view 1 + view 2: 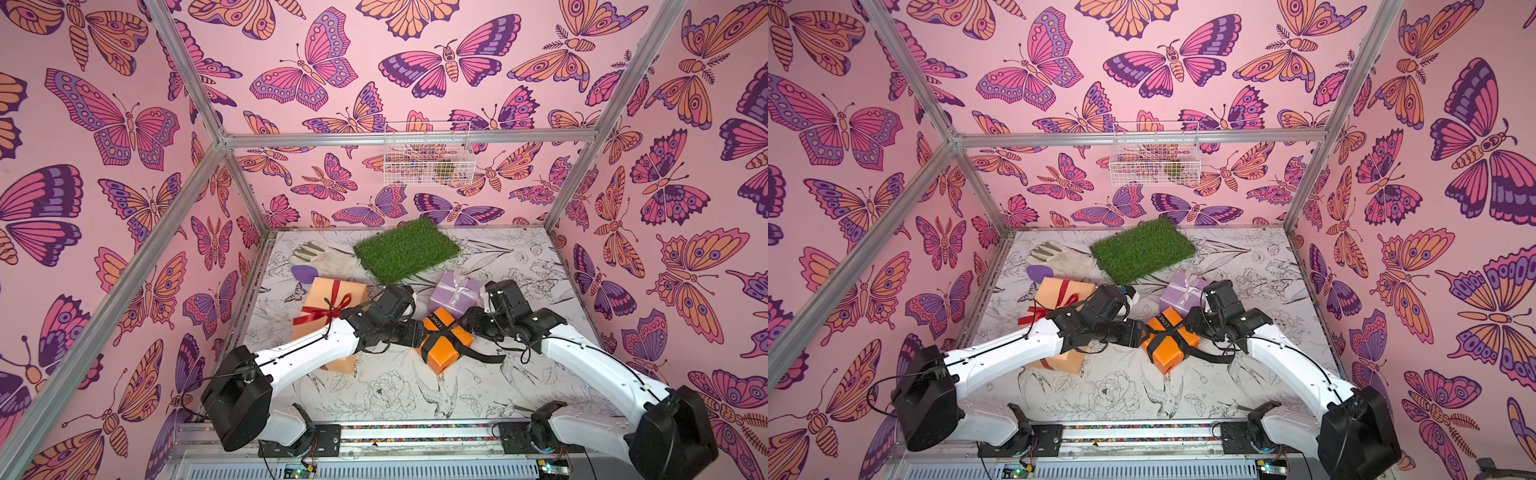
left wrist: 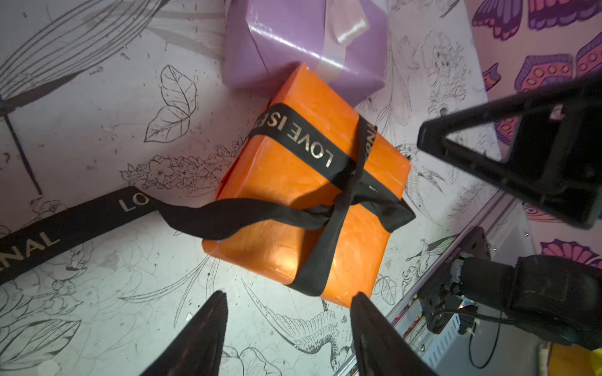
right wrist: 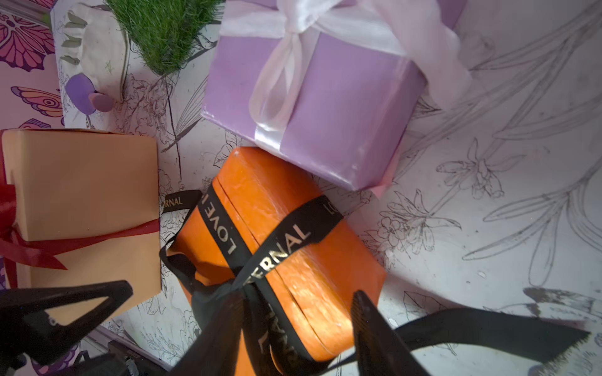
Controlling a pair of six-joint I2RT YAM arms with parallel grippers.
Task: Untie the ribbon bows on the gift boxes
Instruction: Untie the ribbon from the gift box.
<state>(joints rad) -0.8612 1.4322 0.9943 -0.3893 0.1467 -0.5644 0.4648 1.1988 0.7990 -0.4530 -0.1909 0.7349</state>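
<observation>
The small orange gift box (image 1: 446, 347) lies mid-table with a black lettered ribbon (image 2: 293, 136) crossed and knotted over it. One long tail (image 2: 81, 221) trails on the table. My left gripper (image 2: 290, 302) is open just short of the box's end, with nothing between its fingers. My right gripper (image 3: 298, 302) is open astride the box's other end, one finger (image 3: 224, 325) against the ribbon near the knot. The lilac box (image 1: 453, 297) keeps its pale bow (image 3: 293, 42), and it touches the orange box. The peach box (image 1: 332, 299) keeps its red bow (image 1: 328, 311).
A green turf mat (image 1: 407, 249) lies at the back, with a pale glove (image 1: 320, 257) and a purple piece (image 1: 303, 274) to its left. A white wire basket (image 1: 428, 153) hangs on the back wall. Metal frame posts stand at the table's corners.
</observation>
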